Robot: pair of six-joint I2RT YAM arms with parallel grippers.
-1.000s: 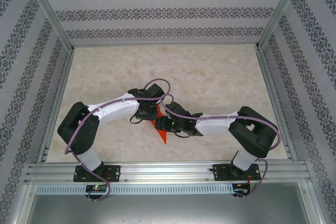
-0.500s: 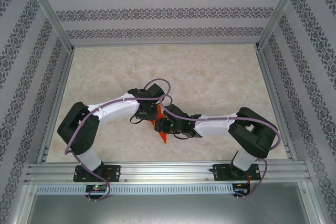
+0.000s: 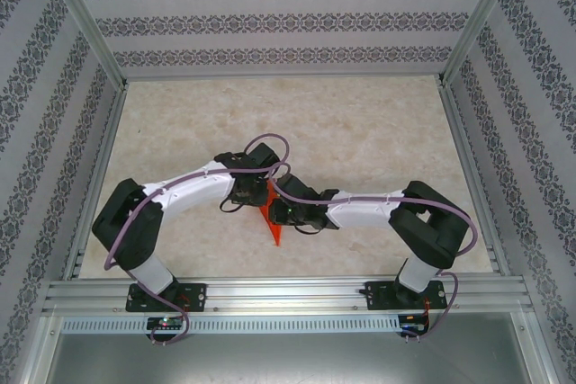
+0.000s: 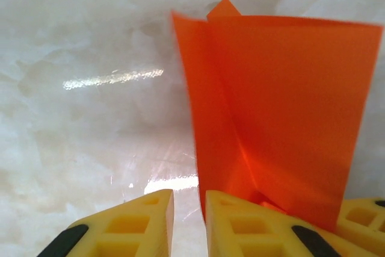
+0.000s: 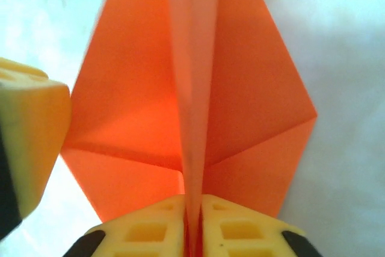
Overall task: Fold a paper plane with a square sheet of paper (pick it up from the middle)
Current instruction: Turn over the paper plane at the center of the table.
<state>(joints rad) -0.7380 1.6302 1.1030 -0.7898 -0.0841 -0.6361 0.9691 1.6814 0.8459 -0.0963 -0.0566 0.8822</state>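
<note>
Well, start at your right gripper (image 5: 192, 209): its jaws are pressed together on the raised centre ridge of the sheet of paper (image 5: 240, 118), so this side has a real pinch on it. The jaws of the left gripper (image 4: 187, 200) stand almost together, with a thin slit through which you see the table (image 4: 90, 88). The orange sheet rises just behind one of its fingers, and I cannot tell whether any edge is caught there. From above, the sheet (image 3: 273, 233) sits between the two wrists, near the middle of the table (image 3: 378, 123), with its sharp tip toward the arm bases. As I judge it, the task is well advanced: the corner folds are made, the nose is pointed, and the centre crease stands up. What seems left for you is to fold down the wings on each side, press them, and put the plane down.
</note>
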